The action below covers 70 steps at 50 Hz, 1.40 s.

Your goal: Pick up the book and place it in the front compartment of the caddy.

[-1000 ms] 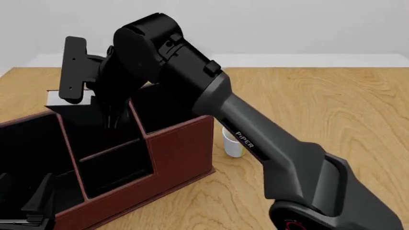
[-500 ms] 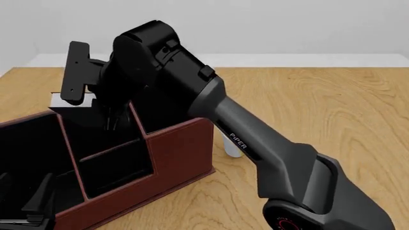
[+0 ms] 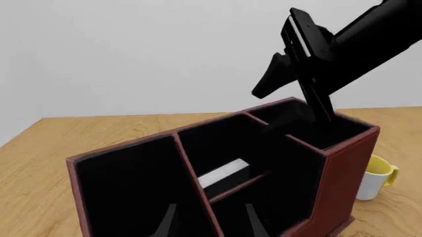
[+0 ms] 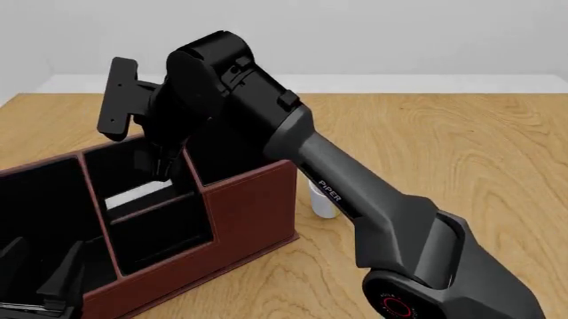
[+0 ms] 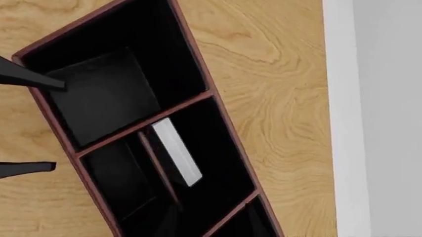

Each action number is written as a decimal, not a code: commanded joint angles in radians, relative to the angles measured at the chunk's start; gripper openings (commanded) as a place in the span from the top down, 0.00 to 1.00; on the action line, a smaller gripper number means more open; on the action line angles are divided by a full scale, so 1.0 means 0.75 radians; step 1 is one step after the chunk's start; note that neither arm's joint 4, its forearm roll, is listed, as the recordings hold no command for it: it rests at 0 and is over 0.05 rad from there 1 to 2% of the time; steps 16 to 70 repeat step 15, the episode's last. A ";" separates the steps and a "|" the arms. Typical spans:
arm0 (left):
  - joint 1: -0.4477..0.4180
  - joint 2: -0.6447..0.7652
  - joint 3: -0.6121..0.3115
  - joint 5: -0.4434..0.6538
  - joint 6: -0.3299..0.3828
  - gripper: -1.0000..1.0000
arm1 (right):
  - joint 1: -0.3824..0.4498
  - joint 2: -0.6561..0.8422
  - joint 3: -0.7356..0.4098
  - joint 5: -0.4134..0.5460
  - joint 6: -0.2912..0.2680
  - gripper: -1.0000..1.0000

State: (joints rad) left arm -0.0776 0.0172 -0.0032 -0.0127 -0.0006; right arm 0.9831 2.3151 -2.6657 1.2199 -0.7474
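The large dark red-brown caddy with black lining [image 4: 253, 199] sits at about 8 o'clock in the front view, its thin partitions cutting it into three sections. The middle section is split by a thin reddish cross divider [image 5: 158, 168]. The thin black book with white lined page edges [image 4: 138, 194] stands on edge inside that middle section, in the cell on the far side of the divider, close beside it. Only its pale page edge shows as a bright strip; its cover blends into the dark lining. The front compartment [image 4: 164, 232], the cell nearer the arms, shows only black lining.

The right gripper [image 4: 142, 143] hangs above the caddy's middle section at about 10 o'clock, its fingers spread apart and holding nothing; in the right wrist view its dark fingertips [image 5: 39, 81] frame the caddy from above. There is free air between the gripper and the partition tops. The left gripper [image 4: 40, 279] sits low at 8 o'clock over the nearest end cell, fingers apart and bare.

The right arm's black link bears the white word "PIPER" [image 4: 328, 191].

A white-and-yellow mug [image 3: 374, 177] stands on the light wooden table [image 4: 443, 146] just beside the caddy's right-hand wall. The table beyond, toward 3 o'clock, is open wood.
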 commanded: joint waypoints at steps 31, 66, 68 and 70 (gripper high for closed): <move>-0.011 0.003 0.000 -0.002 0.000 0.00 | 0.087 -0.205 0.054 0.000 0.032 0.00; -0.011 0.003 0.000 -0.002 0.000 0.00 | 0.087 -0.205 0.054 0.000 0.032 0.00; -0.011 0.003 0.000 -0.002 0.000 0.00 | 0.087 -0.205 0.054 0.000 0.032 0.00; -0.011 0.003 0.000 -0.002 0.000 0.00 | 0.087 -0.205 0.054 0.000 0.032 0.00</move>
